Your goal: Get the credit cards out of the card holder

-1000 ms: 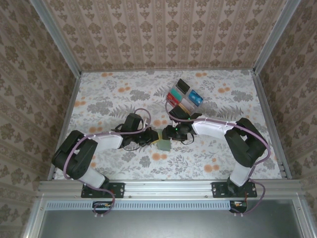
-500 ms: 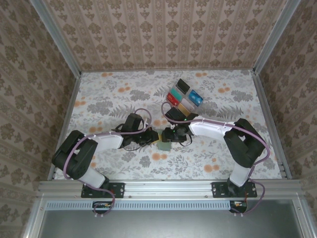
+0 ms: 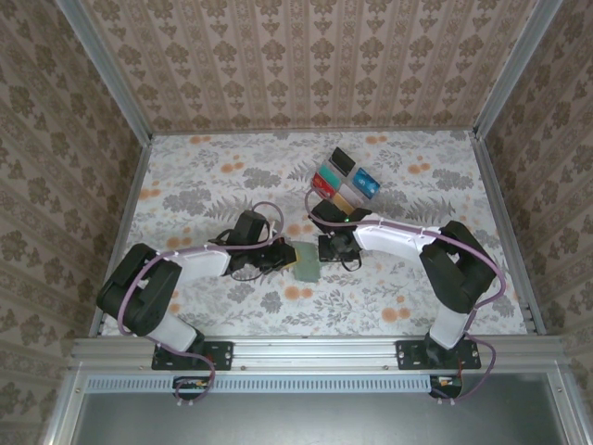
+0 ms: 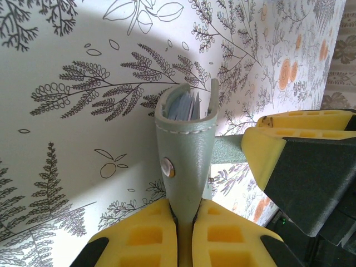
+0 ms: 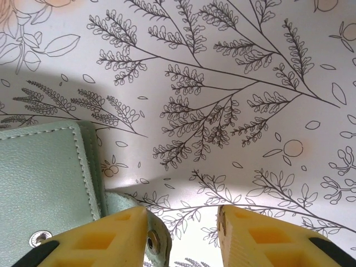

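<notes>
Floral bench (image 3: 185,185): the left end effector (image 4: 186,221) clamps the holder (image 4: 186,161), which juts ahead of it. The right end effector (image 5: 181,219), partly open, waits just beside. Six cards (image 3: 345,181) lie beyond. Best to pinch one card edge and pull straight.

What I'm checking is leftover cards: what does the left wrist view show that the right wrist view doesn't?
Left wrist: the left hand clamped on the card holder, whose open end shows pale layers inside, cards or pockets unclear. Right wrist: the holder's flat outer panel, the right hand open. Both: the holder's snap and the floral table.
</notes>
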### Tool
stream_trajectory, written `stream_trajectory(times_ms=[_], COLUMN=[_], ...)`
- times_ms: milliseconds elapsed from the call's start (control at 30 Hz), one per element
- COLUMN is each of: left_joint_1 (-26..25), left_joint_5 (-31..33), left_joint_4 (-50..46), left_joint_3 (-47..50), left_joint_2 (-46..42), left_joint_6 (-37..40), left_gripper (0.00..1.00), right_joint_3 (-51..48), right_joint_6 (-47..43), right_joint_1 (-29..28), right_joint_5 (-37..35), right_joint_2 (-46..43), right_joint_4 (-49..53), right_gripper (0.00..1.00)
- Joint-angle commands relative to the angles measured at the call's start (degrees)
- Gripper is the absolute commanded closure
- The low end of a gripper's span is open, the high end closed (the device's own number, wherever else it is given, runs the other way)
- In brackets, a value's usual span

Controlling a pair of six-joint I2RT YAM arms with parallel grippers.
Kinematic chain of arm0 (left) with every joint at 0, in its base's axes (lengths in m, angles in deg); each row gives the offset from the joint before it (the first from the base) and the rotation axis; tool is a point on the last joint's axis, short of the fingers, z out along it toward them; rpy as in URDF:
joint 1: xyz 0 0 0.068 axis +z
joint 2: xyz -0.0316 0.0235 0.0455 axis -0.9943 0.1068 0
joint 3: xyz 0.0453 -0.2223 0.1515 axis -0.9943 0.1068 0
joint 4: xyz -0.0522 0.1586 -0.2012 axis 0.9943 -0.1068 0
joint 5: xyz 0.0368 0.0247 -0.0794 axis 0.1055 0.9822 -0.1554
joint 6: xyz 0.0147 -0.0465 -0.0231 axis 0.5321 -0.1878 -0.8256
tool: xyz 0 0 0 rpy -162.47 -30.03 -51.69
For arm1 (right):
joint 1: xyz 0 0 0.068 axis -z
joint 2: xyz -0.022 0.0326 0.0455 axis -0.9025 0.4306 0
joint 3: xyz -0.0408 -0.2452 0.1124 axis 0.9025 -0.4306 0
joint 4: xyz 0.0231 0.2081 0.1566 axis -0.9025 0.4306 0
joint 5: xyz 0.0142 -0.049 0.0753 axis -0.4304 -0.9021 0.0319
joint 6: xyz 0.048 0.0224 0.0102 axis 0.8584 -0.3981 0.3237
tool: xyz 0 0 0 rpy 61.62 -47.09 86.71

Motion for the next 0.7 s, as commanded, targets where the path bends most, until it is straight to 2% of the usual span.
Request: stream_trajectory(times_ms=[0,67,133,200,233,300,400,533,667], left_joint_1=[0.06,0.06,0.06,0.15,0.23,0.78,2.34,5.35,8.56], left_joint_5=[0.58,1.06,2.17,3.74,4.16,5.54,7.3,9.72,13.85], left_joint_4=[-3.27,-4.31,-6.65,-8.42,-9.07,-11.1,-12.4,-14.58,-19.25], left_joint_3=[-1.51,-2.09,-2.9,-3.65,-4.1,-5.32,-6.27,-6.81,-7.12], left_joint_2=[-0.76,-0.6,-0.58,-0.62,-0.64,-0.8,-1.84,-5.0,-9.74], left_joint_6=[2.04,2.4,2.8,2.98,3.38,3.85,3.94,4.61,7.53], left_gripper=[1.0,0.99,0.86,0.71,0.67,0.52,0.34,0.18,0.03], right_joint_3=[0.4,0.55,0.7,0.79,0.76,0.53,0.6,0.92,0.7], right_joint_6=[-1.8,-1.85,-1.21,-0.79,-0.66,-0.57,-0.95,-2.39,-4.18], right_joint_1=[0.23,0.61,0.89,0.89,0.93,0.91,0.9,0.89,0.59], right_joint_5=[4.6,8.71,10.93,11.15,11.16,11.25,10.94,11.71,16.79], right_joint_2=[0.2,1.03,2.19,2.96,2.97,3.07,2.39,-0.58,-5.15], right_joint_4=[-2.11,-4.64,-5.42,-5.51,-5.67,-5.57,-4.7,-4.79,-8.99], right_gripper=[0.57,0.58,0.61,0.7,0.72,0.74,0.83,0.93,0.94])
